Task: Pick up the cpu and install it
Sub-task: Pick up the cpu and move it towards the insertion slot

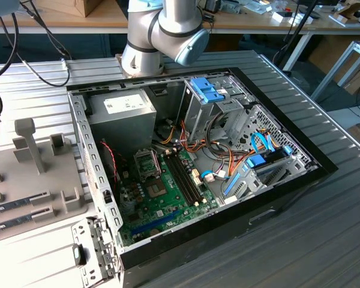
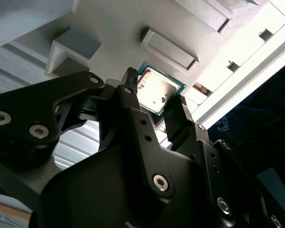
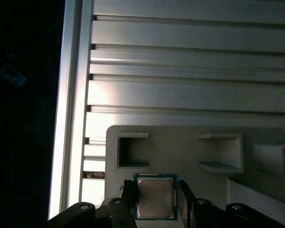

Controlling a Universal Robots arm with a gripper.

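Gripper (image 2: 156,91) w/ 2 fingers (image 2: 185,118) on 1 cpu (image 2: 157,89)

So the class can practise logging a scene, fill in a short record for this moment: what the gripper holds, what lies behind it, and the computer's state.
Held item (first wrist view): small flat square cpu, silver metal top, thin green rim
Gripper: black gripper, shut on the cpu's two opposite edges
Backdrop: pale grey moulded tray with recesses
Lifted off tray: cannot tell
Computer: open black case, green motherboard inside, in the exterior view
Installed: not yet
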